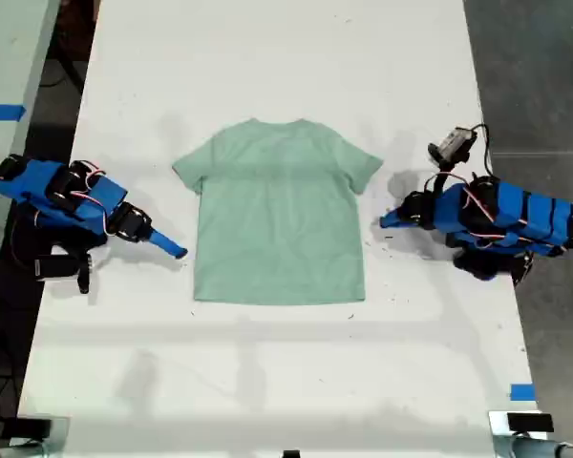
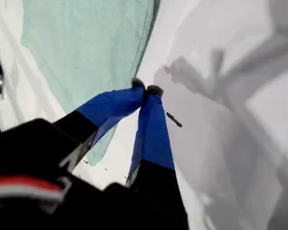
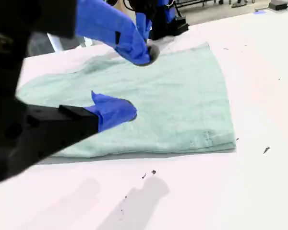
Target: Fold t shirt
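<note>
Nearest to the exterior camera the white bench is bare, apart from a piece of blue tape at the exterior view's right edge and a few dark crumbs.

Next comes the t shirt. It lies flat in the middle of the bench, spread open, with the hem toward that camera and the neck away from it.

We judge it light, soft and limp. It will not keep any shape when lifted, it can slide on the smooth bench, and it will not break. A pinch at only one point would probably let the rest hang and wrinkle. So the good places to take it are the edges: a hem corner, a side seam or a sleeve.

Our second hand is at the exterior view's left, just beside the lower side edge of the t shirt. Its fingers are partly open and nothing is between them.

Our first hand is at the exterior view's right, just beside the other side edge. Its fingertips are pressed together and hold nothing.

Whether either hand touches the bench, we cannot tell.

Nothing lies on the t shirt or between it and the hands. The two arms face each other across the cloth, so we think they could meet if both reach to the middle.

Beyond the neck the bench continues bare.
</note>
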### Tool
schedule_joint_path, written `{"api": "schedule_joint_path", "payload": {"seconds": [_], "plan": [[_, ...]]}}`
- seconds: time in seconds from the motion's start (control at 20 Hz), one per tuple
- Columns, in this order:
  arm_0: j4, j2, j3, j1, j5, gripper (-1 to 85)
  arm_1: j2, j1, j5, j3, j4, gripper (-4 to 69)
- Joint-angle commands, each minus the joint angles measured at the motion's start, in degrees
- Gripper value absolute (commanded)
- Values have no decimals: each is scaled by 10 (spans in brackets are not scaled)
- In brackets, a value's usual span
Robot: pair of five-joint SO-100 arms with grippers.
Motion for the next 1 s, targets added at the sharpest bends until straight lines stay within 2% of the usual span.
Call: {"api": "schedule_joint_path", "payload": {"seconds": [0.0, 0.05, 0.2, 0.35, 0.6, 0.7, 0.8, 0.85, 0.95], "plan": [[-10, 4, 5, -2, 3, 147, 6, -10, 21, 33, 4, 14], [-10, 4, 5, -2, 3, 147, 6, -7, -12, 27, -17, 14], [-10, 4, 5, -2, 3, 147, -17, 0, -47, -79, 20, 10], [-10, 4, 5, -2, 3, 147, -237, 91, -140, -308, 22, 35], [-10, 4, 5, -2, 3, 147, -660, 254, -279, -657, 69, 80], [-10, 4, 5, -2, 3, 147, -743, 296, -420, -685, 5, 113], [-10, 4, 5, -2, 3, 147, -810, 332, -461, -693, -6, 147], [-10, 4, 5, -2, 3, 147, -838, 350, -466, -692, -10, 186], [-10, 4, 5, -2, 3, 147, -890, 381, -473, -678, -35, 215]]}}
